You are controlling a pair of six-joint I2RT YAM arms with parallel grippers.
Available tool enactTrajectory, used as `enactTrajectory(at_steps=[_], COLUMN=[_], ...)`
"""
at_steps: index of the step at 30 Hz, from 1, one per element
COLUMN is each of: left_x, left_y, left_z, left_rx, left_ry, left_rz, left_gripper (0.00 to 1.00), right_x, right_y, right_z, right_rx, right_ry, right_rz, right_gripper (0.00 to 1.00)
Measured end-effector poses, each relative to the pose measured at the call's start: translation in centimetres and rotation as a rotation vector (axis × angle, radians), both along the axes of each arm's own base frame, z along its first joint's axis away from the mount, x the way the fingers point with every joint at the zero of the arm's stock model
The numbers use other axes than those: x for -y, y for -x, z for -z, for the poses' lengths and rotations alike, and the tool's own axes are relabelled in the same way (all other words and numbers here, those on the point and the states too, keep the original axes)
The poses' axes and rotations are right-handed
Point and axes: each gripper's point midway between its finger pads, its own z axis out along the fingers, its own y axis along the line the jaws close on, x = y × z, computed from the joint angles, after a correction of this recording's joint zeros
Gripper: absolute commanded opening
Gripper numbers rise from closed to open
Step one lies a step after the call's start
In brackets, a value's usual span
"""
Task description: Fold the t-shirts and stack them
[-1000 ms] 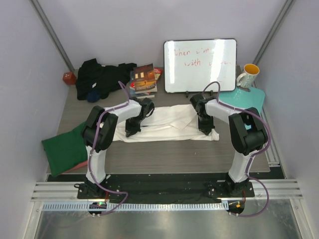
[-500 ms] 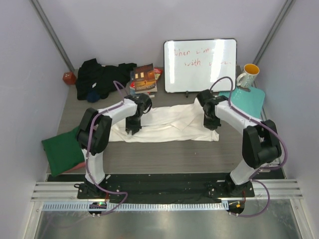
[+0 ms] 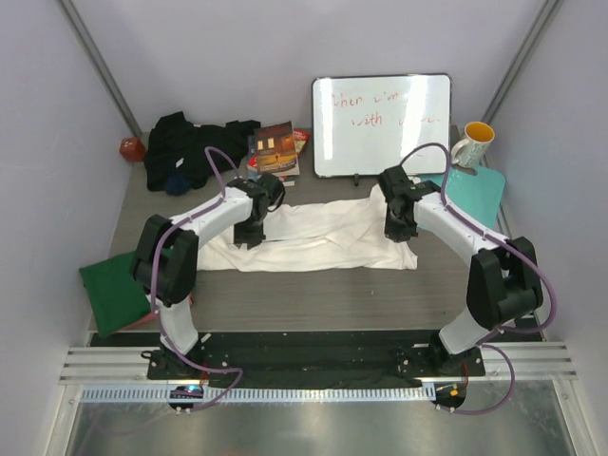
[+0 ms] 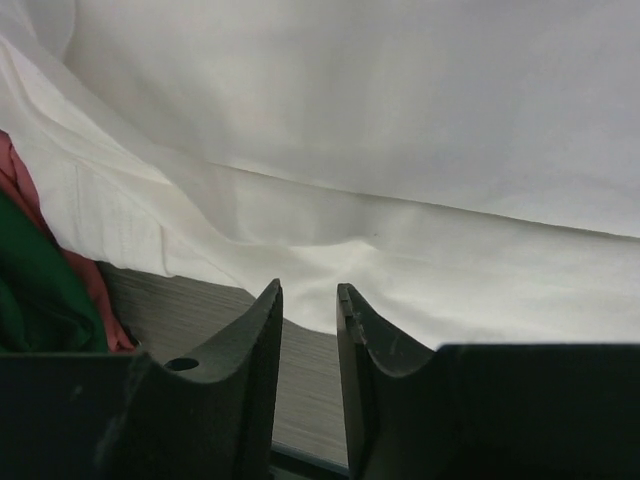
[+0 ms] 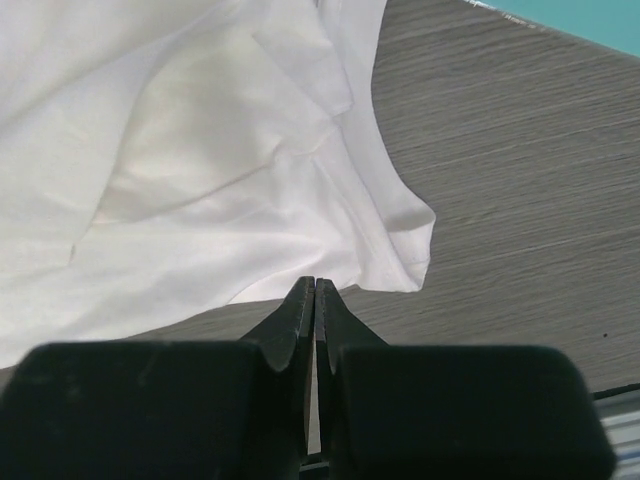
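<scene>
A white t-shirt [image 3: 313, 237] lies spread across the middle of the table, and it fills the left wrist view [image 4: 380, 150] and the right wrist view [image 5: 180, 150]. My left gripper [image 3: 249, 234] hovers at its left part with the jaws a little apart and nothing between them [image 4: 309, 300]. My right gripper [image 3: 400, 228] is at its right part, shut, with its tips [image 5: 315, 285] just short of the shirt's hem. A black t-shirt [image 3: 190, 152] is heaped at the back left. A dark green t-shirt [image 3: 109, 290] lies at the left edge over a salmon pink one [image 4: 95, 300].
A whiteboard [image 3: 382, 123] stands at the back. A stack of books [image 3: 275, 152] sits to its left. A mug [image 3: 473, 144] stands on a teal mat [image 3: 480, 190] at the back right. A red object [image 3: 131, 149] sits in the far left corner.
Both arms have lifted their grippers off the white t-shirt, elbows swinging outward. The white t-shirt lies as before, with more of its left end uncovered by the left arm.
</scene>
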Motion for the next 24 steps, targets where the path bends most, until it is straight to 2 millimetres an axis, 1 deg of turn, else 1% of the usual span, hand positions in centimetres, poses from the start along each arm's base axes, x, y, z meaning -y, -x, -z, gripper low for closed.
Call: enactTrajectory(at_steps=[2, 3, 5, 6, 9, 16, 24], left_x=[-0.1, -0.1, -0.1, -0.2, -0.5, -1.3, -1.2], left_y=[0.1, 0.1, 0.1, 0.1, 0.1, 0.4, 0.1], left_z=[0.5, 0.7, 0.8, 0.9, 1.5, 3.9, 4.4], left_rx=[-0.015, -0.02, -0.023, -0.023, -0.036, -0.105, -0.104], left_ry=[-0.009, -0.012, -0.015, -0.019, -0.03, -0.068, -0.071], left_rz=[-0.001, 0.0, -0.002, -0.005, -0.014, -0.032, -0.038], left_gripper=[0.22, 0.16, 0.07, 0.01, 0.01, 0.0, 0.0], right_x=[-0.2, -0.2, -0.5, -0.5, -0.8, -1.3, -1.4], right_y=[0.3, 0.4, 0.5, 0.5, 0.4, 0.1, 0.3], right_z=[1.1, 1.6, 2.4, 2.7, 3.6, 5.1, 6.1], right_rx=[-0.028, -0.04, -0.058, -0.066, -0.081, -0.11, -0.129], right_ry=[0.0, -0.001, -0.005, -0.006, -0.01, -0.016, -0.013], right_rz=[-0.005, -0.008, -0.013, -0.014, -0.019, -0.03, -0.044], right_gripper=[0.06, 0.06, 0.06, 0.06, 0.05, 0.04, 0.01])
